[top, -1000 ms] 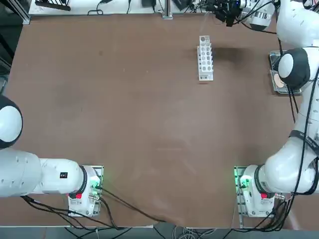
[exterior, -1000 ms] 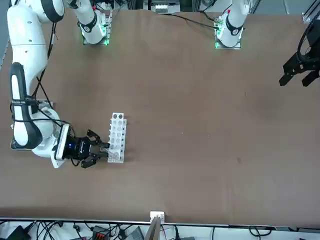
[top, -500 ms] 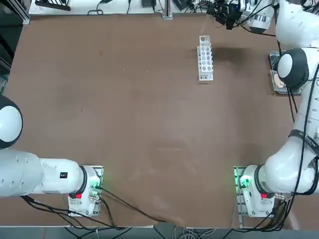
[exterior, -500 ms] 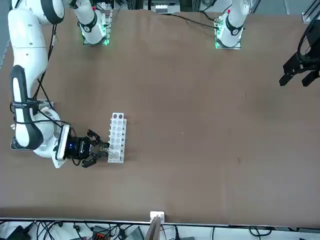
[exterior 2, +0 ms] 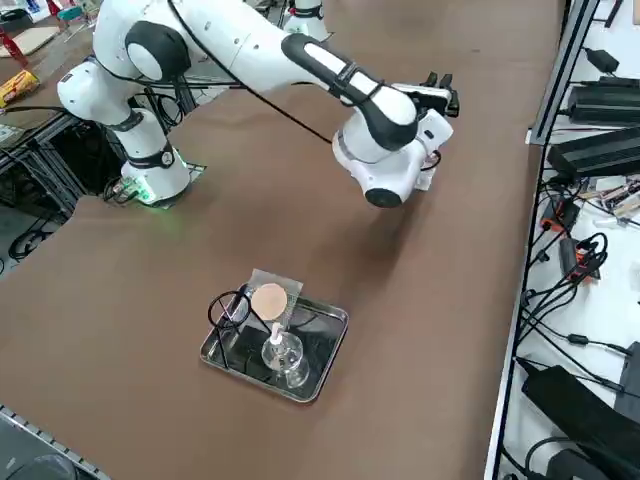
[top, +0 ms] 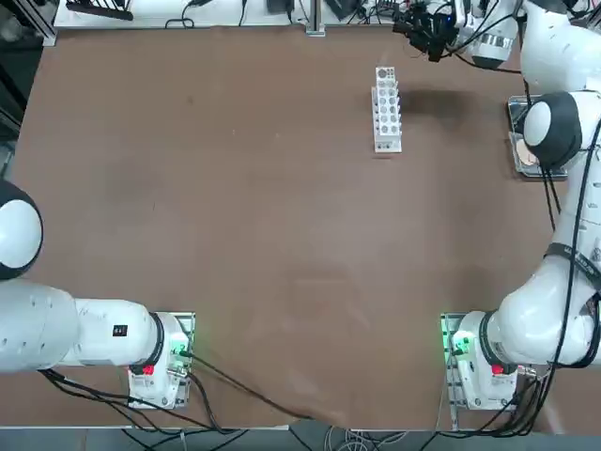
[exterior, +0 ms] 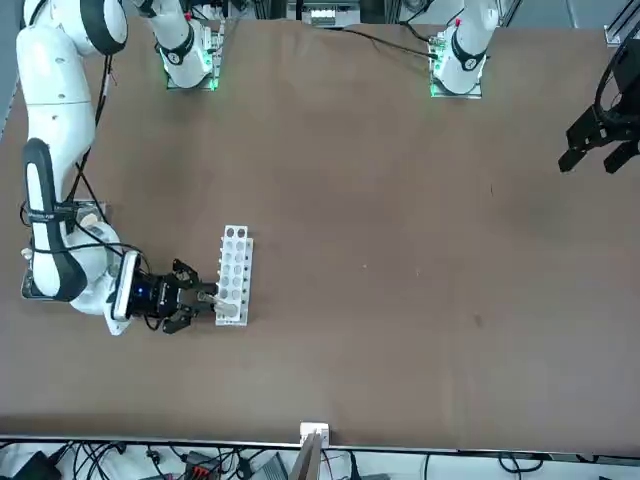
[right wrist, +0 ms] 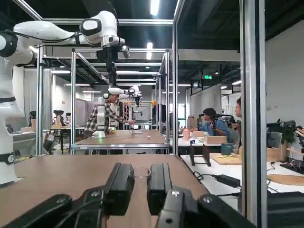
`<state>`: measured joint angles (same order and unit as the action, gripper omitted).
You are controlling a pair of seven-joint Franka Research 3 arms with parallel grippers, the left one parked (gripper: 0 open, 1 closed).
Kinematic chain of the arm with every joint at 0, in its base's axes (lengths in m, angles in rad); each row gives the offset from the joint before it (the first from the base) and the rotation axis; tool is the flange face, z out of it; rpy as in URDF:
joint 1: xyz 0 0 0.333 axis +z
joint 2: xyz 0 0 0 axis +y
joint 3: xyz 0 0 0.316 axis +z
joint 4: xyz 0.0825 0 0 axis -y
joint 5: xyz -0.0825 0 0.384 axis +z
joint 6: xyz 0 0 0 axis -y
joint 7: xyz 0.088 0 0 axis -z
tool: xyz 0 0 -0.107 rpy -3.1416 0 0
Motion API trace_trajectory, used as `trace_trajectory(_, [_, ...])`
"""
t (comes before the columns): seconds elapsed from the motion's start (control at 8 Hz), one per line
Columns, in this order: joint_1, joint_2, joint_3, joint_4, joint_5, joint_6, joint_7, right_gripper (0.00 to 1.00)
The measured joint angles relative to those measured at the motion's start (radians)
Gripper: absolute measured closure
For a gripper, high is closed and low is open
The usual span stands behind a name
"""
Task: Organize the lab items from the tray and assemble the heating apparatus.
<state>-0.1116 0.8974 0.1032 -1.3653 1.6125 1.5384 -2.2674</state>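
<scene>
Fingers of the right gripper (exterior: pixel 205 297) clamp a thin clear tube (right wrist: pixel 141 172), lower left in the front view. White rack (exterior: pixel 234 273) sits just beside it.

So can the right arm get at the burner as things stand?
Probably, but not right away: the burner stands uncovered in the tray, yet the gripper is at the rack, apparently shut on a tube.

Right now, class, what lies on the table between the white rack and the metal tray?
Nothing: the top view shows bare table between the white rack and the tray. In the front view, the right gripper hovers at the rack's side there.
</scene>
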Motion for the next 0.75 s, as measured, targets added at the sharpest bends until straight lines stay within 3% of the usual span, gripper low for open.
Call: trace_trajectory(0.75, [-0.005, 0.015, 0.000, -0.001, -0.006, -0.003, -0.018, 0.78])
